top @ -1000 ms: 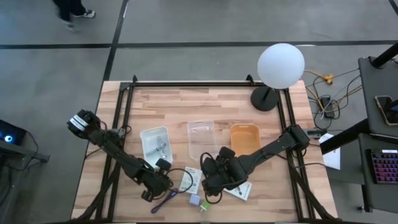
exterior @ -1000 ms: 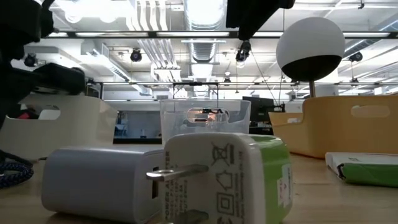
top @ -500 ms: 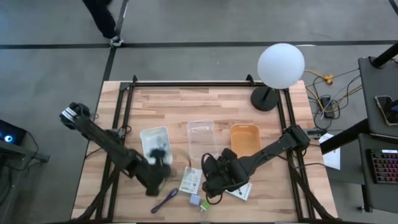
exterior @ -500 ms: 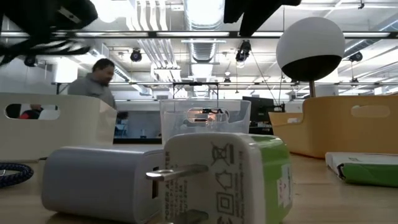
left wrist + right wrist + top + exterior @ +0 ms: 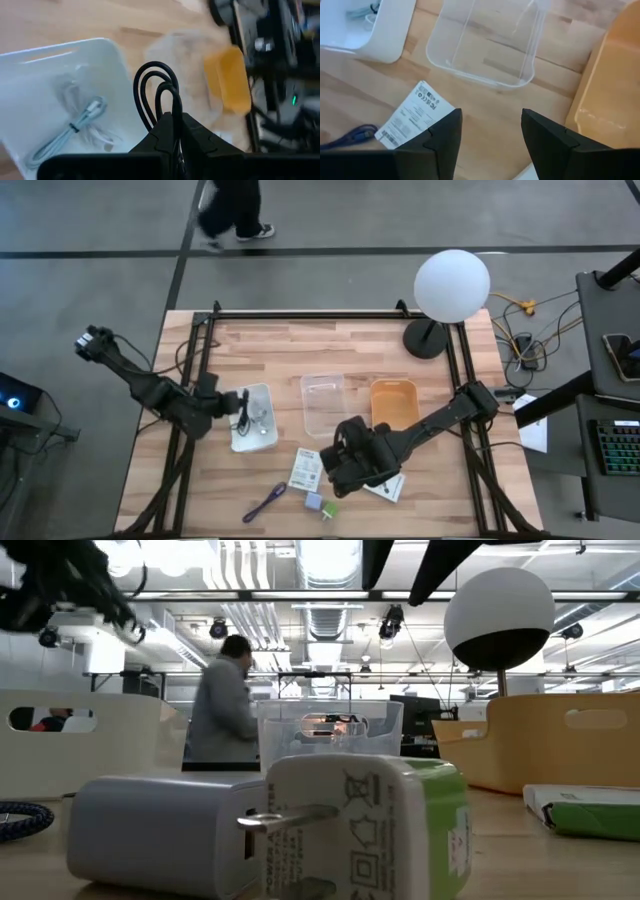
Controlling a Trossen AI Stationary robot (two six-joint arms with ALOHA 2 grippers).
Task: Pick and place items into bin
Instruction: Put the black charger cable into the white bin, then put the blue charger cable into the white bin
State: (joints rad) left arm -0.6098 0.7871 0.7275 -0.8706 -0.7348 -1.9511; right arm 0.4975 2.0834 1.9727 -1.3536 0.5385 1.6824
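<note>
My left gripper (image 5: 236,407) is shut on a coiled black cable (image 5: 155,88) above the white tray (image 5: 262,394), which holds a white cable (image 5: 75,127). My right gripper (image 5: 490,136) hangs open over the table's near middle (image 5: 340,467), touching nothing. A white printed packet (image 5: 305,470) lies flat just left of it, and a second packet (image 5: 385,486) lies partly under it. A purple cable (image 5: 265,502) and two small plug cubes, lavender (image 5: 160,830) and white-green (image 5: 370,830), rest on the wood near the near edge. My left gripper pinches the black cable between its two fingers where the coil's strands bunch together (image 5: 173,119). The loops (image 5: 150,75) stick out beyond the fingertips. The cable is lifted clear of the table, over the white tray.
A clear tray (image 5: 323,400) and an orange tray (image 5: 394,402) stand in a row right of the white one. A white globe lamp (image 5: 451,285) stands at the far right corner. A person walks on the floor beyond the far edge (image 5: 235,205). Bare wood lies toward the far edge.
My left gripper has risen from the near part of the table and swung toward the far edge and left, carrying the black cable. The cable has come off the wood and now hangs over the white tray. The person beyond the table has walked rightward.
</note>
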